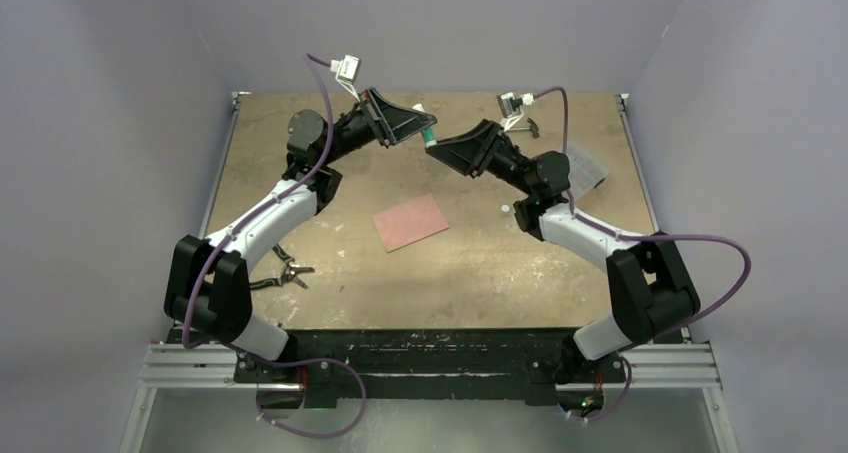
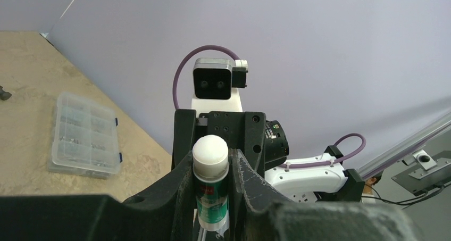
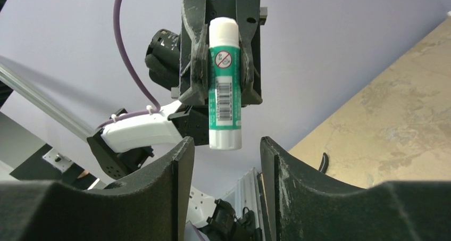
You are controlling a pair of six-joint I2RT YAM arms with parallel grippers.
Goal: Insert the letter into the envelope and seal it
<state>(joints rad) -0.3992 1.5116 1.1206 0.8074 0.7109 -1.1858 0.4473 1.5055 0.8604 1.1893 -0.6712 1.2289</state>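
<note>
My left gripper [image 1: 420, 125] is raised at the back of the table and shut on a green-and-white glue stick [image 1: 429, 131]. In the left wrist view the stick [image 2: 210, 182] stands clamped between both fingers. My right gripper [image 1: 440, 143] faces it, open and empty. In the right wrist view the stick's [image 3: 225, 86] white end hangs just outside my open jaws, held by the left gripper [image 3: 222, 55]. A flat salmon-pink paper rectangle [image 1: 410, 222] lies at the table's centre. No flap shows, and I cannot tell whether it is the envelope, the letter or both.
A clear plastic compartment box [image 1: 585, 168] sits at the back right and also shows in the left wrist view [image 2: 85, 137]. Black pliers [image 1: 285, 273] lie near the left arm. A small white bit [image 1: 505, 209] lies by the right arm. Purple walls enclose the table.
</note>
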